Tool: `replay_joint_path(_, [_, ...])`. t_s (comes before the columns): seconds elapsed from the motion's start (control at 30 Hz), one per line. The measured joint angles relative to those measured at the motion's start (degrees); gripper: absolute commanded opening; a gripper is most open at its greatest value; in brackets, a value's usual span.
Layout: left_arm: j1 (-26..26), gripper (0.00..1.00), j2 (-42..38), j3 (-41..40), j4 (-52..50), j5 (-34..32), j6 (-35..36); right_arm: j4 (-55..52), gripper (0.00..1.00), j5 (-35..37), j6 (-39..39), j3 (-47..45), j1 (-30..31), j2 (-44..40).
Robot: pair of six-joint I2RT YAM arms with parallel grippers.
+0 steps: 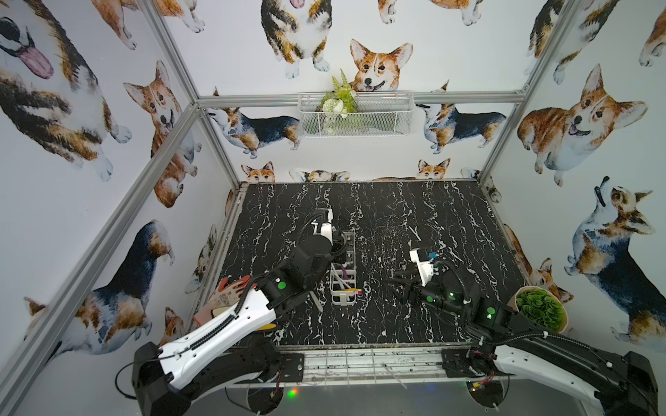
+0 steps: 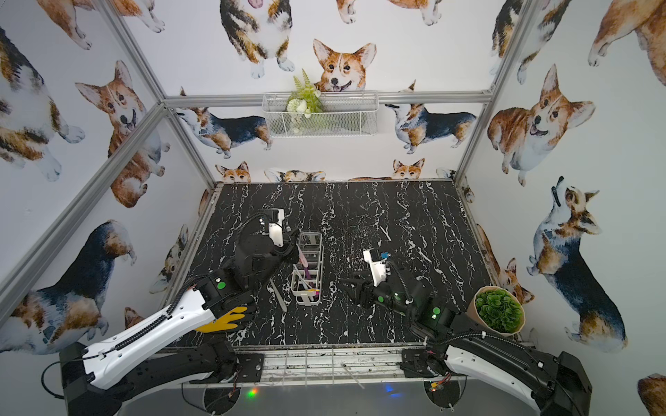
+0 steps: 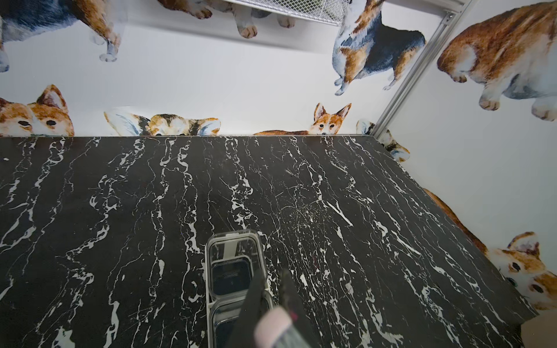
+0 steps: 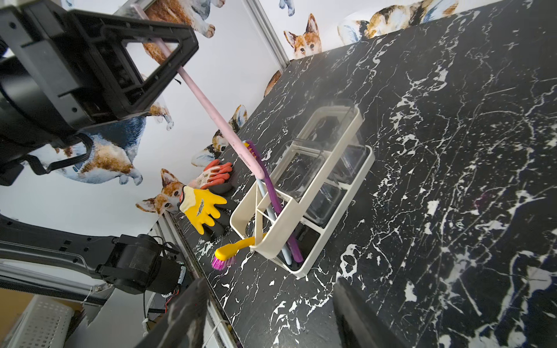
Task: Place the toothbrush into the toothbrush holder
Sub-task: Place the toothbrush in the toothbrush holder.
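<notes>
The left claw (image 4: 177,57) is pinched almost shut on the pink toothbrush (image 4: 212,113), gripping it high on the shaft. In the right wrist view its long axis runs diagonally from the upper left corner down to the middle of the frame. It is steeply tilted, and its rounded lower end points at the toothbrush holder (image 4: 281,238). That end sits just at the holder's rim beside a purple toothbrush (image 4: 272,195); whether it has entered a compartment I cannot tell. In both top views the holder stands near the middle of the black marble table (image 1: 414,216), its length running up and down the frame. The right claw (image 1: 400,284) hangs wide open and empty, right of the holder and apart from it.
</notes>
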Motion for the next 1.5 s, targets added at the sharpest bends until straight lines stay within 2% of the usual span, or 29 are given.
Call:
replay_joint_path(0.53, [0.0, 0.0, 1.1, -8.4, 5.8, 2.0, -1.5, 0.2, 0.68, 1.4, -0.2, -1.2, 0.0, 0.1])
replay_joint_path(0.9, [-0.7, 0.0, 1.2, -16.3, 15.9, 1.6, -1.7, 1.2, 0.68, 1.8, -0.2, -2.1, 0.0, 0.1])
replay_joint_path(1.3, [-2.0, 0.0, 3.1, -19.7, 21.6, 0.7, -1.5, 1.5, 0.68, 2.1, 0.0, -3.3, 0.0, -0.5])
replay_joint_path(1.5, [-2.5, 0.13, 3.7, -20.4, 21.4, 0.0, -1.5, 1.8, 0.68, 2.7, 0.0, -3.8, 0.0, -1.2])
